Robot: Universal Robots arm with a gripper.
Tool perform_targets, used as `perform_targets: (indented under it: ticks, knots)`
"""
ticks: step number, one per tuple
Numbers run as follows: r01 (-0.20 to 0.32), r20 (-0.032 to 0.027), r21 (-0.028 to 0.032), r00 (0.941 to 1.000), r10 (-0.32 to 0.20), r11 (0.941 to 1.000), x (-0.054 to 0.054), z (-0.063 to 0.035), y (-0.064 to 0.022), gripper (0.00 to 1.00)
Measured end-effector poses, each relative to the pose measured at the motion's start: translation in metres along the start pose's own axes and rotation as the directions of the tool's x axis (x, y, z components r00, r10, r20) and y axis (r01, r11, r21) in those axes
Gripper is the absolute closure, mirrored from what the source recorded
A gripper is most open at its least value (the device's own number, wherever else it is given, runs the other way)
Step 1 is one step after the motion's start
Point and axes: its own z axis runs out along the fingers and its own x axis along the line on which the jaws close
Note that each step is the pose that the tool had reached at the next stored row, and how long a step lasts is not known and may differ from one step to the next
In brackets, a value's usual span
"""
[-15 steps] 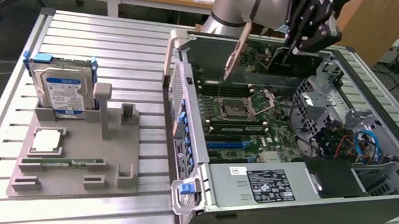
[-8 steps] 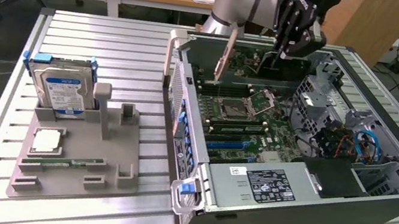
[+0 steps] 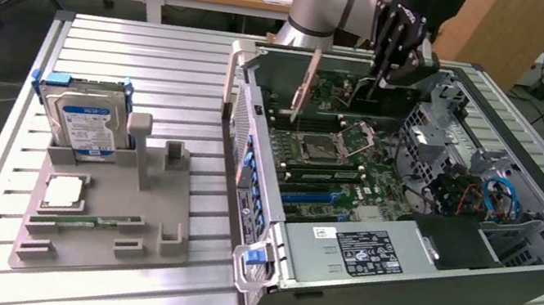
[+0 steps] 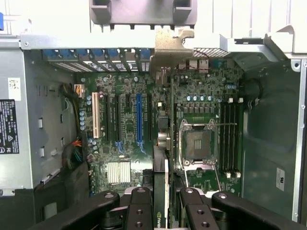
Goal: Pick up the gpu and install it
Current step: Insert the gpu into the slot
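1. Holding the gpu (image 4: 167, 182) on edge inside the open computer case (image 4: 268, 143). Judged: pick-up is done and the installing step is in hand.
2. Claw (image 4: 165, 206): jaws about a third spread and clenched on the card's near end, with fingers (image 4: 139, 211) pressing on both faces.
3. The card runs straight away from the claw, upright and thin edge up. Its metal bracket (image 4: 169, 45) is still above the rear wall, to one side of the slot openings.
4. Under it is the motherboard (image 4: 120, 172), with the blue slot (image 4: 139, 120) just to one side and the processor socket (image 4: 198, 143) to the other. The card's lower edge does not touch any slot yet.
5. Judged: seating calls for the card square over its slot, the bracket lined up with its rear opening, and an even downward push without tilt.
6. Farthest: the hard drive (image 3: 84, 121) stands on the table, well apart from the case, toward the exterior view's left.
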Motion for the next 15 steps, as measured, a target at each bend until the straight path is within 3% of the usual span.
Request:
perform_targets:
  ticks: [6,10,15]
  knots:
    - [0.0,0.0001,0.0026,1.0,0.0,1.0,0.0,0.0097,0.0003,0.74]
    - [0.0,0.0002,0.0082,1.0,0.0,1.0,0.001,0.0162,0.0004,0.74]
    - [0.0,0.0004,0.0084,1.0,0.0,1.0,0.001,0.0233,0.0005,0.74]
